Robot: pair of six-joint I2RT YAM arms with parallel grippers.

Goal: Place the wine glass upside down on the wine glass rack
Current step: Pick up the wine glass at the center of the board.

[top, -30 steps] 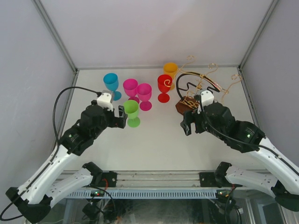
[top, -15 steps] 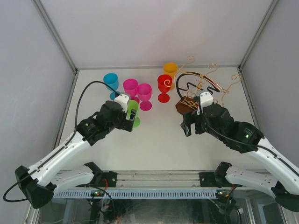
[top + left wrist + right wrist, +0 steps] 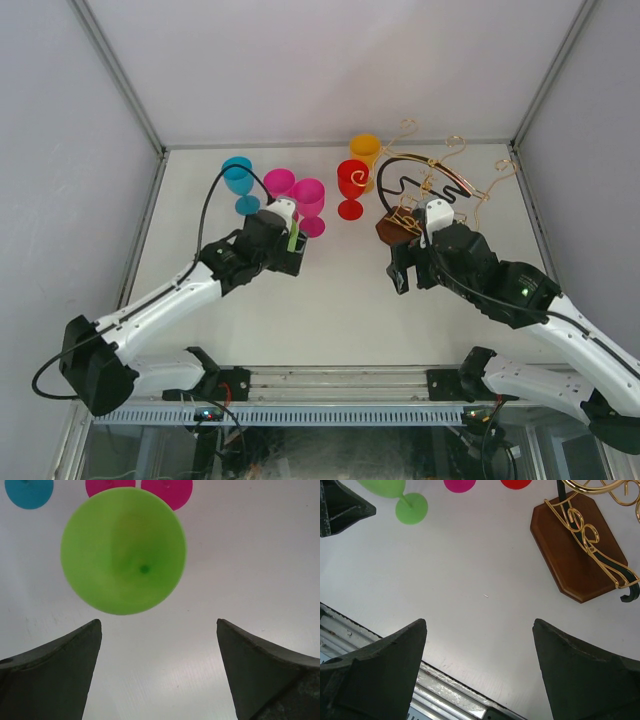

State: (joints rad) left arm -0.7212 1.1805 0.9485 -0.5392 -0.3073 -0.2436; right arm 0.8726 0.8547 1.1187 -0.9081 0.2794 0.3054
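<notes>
A green wine glass (image 3: 123, 550) stands upright on the table, seen from above in the left wrist view. It sits just beyond the tips of my open left gripper (image 3: 157, 622), not between them. From the top view my left gripper (image 3: 287, 255) covers most of that glass (image 3: 293, 240). The wine glass rack (image 3: 440, 180) is gold wire on a brown wooden base (image 3: 575, 555), at the back right. My right gripper (image 3: 398, 268) hovers open and empty just in front of the base, over bare table (image 3: 479, 622).
Behind the green glass stand a blue (image 3: 238, 178), a pink (image 3: 279, 185) and a magenta glass (image 3: 309, 197), all upright. A red glass (image 3: 352, 180) and an orange one (image 3: 365, 150) stand left of the rack. The table's metal front rail (image 3: 435, 690) lies well in front of the right gripper.
My left arm has reached forward and to the right, and now hangs over the green glass. The right arm has hardly moved.
</notes>
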